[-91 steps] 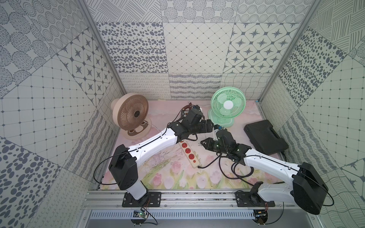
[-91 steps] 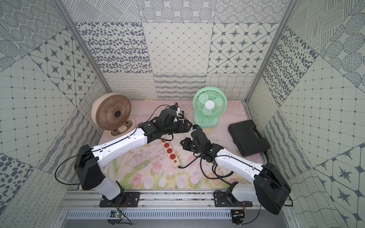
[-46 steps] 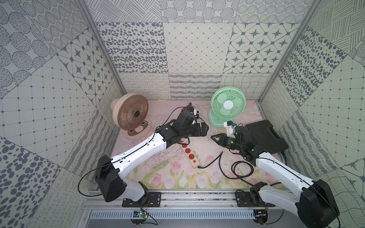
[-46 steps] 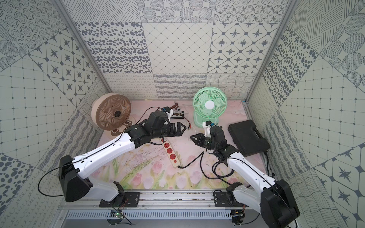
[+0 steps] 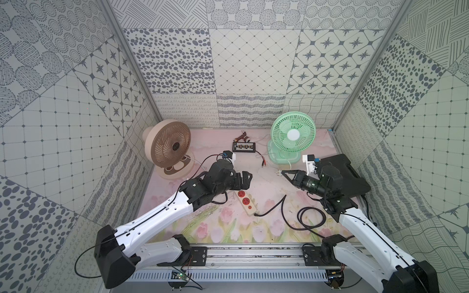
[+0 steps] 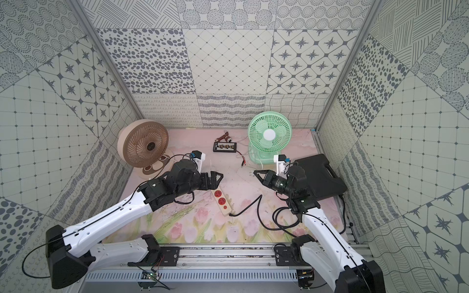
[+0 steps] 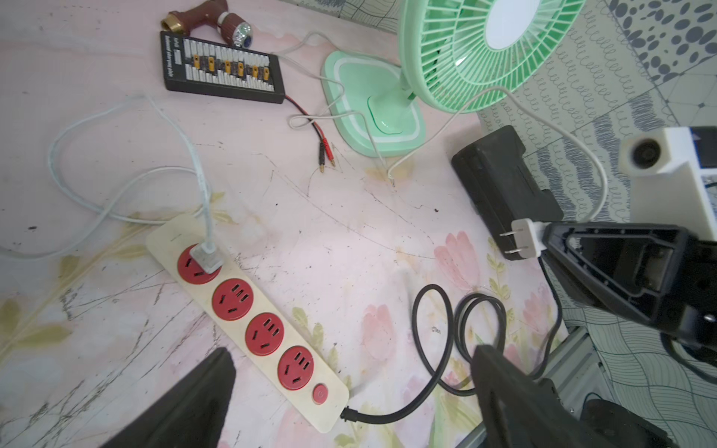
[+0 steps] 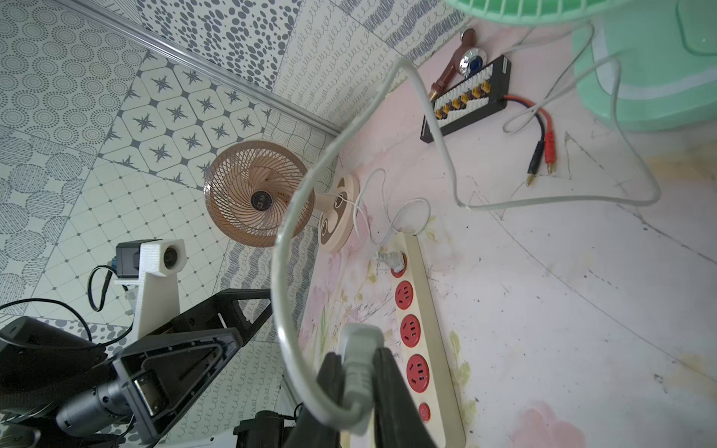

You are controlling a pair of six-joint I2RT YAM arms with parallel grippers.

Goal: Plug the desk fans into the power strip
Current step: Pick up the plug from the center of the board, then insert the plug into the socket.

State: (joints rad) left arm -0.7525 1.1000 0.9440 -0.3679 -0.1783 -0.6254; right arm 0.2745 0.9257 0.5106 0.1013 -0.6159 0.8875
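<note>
The power strip (image 5: 245, 201) lies flat near the middle of the desk (image 5: 266, 186), a cream bar running from about 11 o'clock to 5 o'clock. It has four red sockets in a row. The one at the 11 o'clock end holds a white plug (image 7: 206, 259), whose thin white cord curls off toward the tan fan (image 5: 167, 147) at 10 o'clock. The other three sockets are free. A small red button sits at the 5 o'clock end, where the black cord (image 5: 272, 206) leaves and coils away toward 3 o'clock.

The left tool (image 5: 245, 180) hovers over the 11 o'clock end of the strip, spread wide with nothing in it. In both top views it hides that end.

At 2 o'clock from the strip, well apart from it, the right tool (image 5: 283, 173) is clamped on a white two-pin plug (image 7: 523, 238), pins pointing toward 9 o'clock. Its pale cord loops back to the green desk fan (image 5: 292, 138), upright at 1 o'clock.

A black case (image 5: 350, 177) lies at 3 o'clock under the right arm. At 12 o'clock sits a small black board (image 5: 244, 147) with red-tipped leads, and a brown nozzle (image 5: 242, 138) just beyond it.
</note>
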